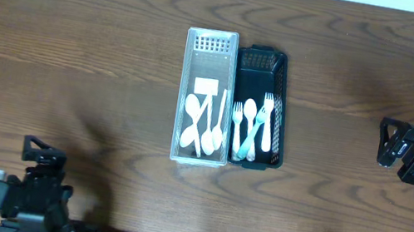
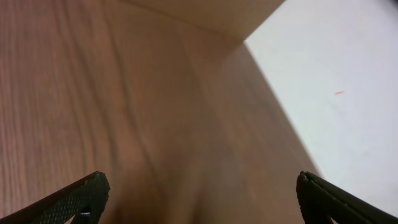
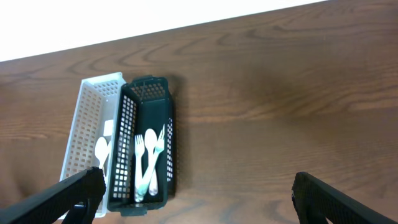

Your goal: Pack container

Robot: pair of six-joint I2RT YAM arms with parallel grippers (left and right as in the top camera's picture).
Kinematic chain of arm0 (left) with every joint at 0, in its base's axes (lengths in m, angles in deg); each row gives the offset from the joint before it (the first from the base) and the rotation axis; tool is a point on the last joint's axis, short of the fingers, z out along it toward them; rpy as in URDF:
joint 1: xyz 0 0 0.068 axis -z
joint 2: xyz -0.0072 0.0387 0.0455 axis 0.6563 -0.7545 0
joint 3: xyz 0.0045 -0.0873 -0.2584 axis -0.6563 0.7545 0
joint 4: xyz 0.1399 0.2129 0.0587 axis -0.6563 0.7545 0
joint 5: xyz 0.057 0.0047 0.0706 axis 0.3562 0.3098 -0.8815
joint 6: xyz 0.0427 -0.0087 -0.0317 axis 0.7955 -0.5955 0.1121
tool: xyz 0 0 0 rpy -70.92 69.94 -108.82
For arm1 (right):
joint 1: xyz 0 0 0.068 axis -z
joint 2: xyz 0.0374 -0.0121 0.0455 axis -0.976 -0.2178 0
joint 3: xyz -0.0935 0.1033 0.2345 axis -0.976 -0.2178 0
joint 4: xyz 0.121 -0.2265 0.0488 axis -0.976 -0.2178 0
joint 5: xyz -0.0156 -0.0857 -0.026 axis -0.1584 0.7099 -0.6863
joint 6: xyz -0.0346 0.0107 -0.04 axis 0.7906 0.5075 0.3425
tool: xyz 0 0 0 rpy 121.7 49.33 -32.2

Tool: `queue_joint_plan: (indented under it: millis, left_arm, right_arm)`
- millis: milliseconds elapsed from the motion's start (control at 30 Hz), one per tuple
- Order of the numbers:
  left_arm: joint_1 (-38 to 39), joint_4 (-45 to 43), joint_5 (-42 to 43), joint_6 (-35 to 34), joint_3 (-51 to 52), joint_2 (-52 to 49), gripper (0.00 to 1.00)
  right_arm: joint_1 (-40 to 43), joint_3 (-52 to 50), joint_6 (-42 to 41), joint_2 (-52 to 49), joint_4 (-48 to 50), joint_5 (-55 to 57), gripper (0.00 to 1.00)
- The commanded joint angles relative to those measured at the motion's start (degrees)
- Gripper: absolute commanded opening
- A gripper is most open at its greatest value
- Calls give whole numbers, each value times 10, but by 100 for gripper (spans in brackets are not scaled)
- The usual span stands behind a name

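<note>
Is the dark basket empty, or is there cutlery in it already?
Not empty. The dark basket holds several pieces of white cutlery lying flat toward its near end; its far end is bare mesh.

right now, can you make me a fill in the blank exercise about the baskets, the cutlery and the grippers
The white basket stands on the ____ arm's side of the black basket.
The forks lie in the ____ basket.
Most of the spoons lie in the ____ basket.
The left gripper and the right gripper are both ____, holding nothing.
Missing words: left, black, white, open
</note>
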Motion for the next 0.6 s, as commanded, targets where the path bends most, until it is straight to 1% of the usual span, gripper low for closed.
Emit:
queue_joint_plan:
  millis: [0, 133, 233, 567]
  left_arm:
    - [-2, -17, -40, -16, 47, 28, 98]
    - [-2, -52, -67, -16, 90, 40, 98]
    - [-2, -55, -88, -16, 103, 40, 98]
    - [-1, -57, -89, -16, 151, 40, 98]
  right_arm:
    - [0, 0, 7, 2, 0, -4, 99]
    - [0, 0, 7, 2, 0, -4, 99]
    - [0, 0, 7, 2, 0, -4, 99]
    - [0, 0, 7, 2, 0, -4, 99]
